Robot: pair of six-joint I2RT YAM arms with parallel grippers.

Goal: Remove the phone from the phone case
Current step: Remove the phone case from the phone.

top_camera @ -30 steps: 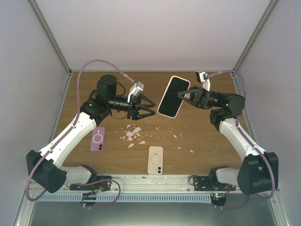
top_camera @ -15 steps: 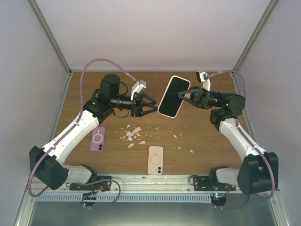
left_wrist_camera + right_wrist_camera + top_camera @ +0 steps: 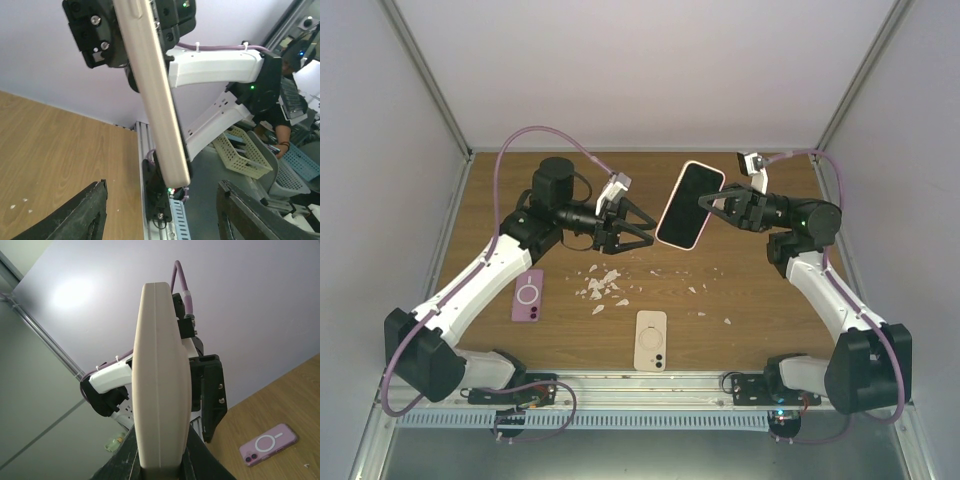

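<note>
Right side first: my right gripper [image 3: 708,203] is clamped tight on the phone case [image 3: 167,390], and the phone [image 3: 682,210] sits inside it. I'm holding it in the air over the far half of the table [image 3: 750,290], about midway between the left and right edges. It is tilted, with the dark screen facing up and the top end leaning toward the far right corner.

There's open air all around it and nothing touches it but my own fingers. Below it the wood is bare out to the right edge, apart from a few white scraps [image 3: 605,285] scattered mid-table.

A purple phone [image 3: 528,295] lies flat toward the left edge, under my left forearm and well apart from the action. A cream one [image 3: 651,340] lies back-up by the near edge, centre, also well apart.

My left gripper [image 3: 642,234] is spread wide and holding nothing. It hovers just beside the case's lower long edge, close but not touching. From the left wrist camera I see the case edge-on, its lower end hanging between my two black fingers [image 3: 92,215] with a gap on each side.

My left arm reaches up from the near left corner, elbow bent, wrist turned to point rightward at the case. My right arm rises along the right edge, folds at the elbow and points leftward.
</note>
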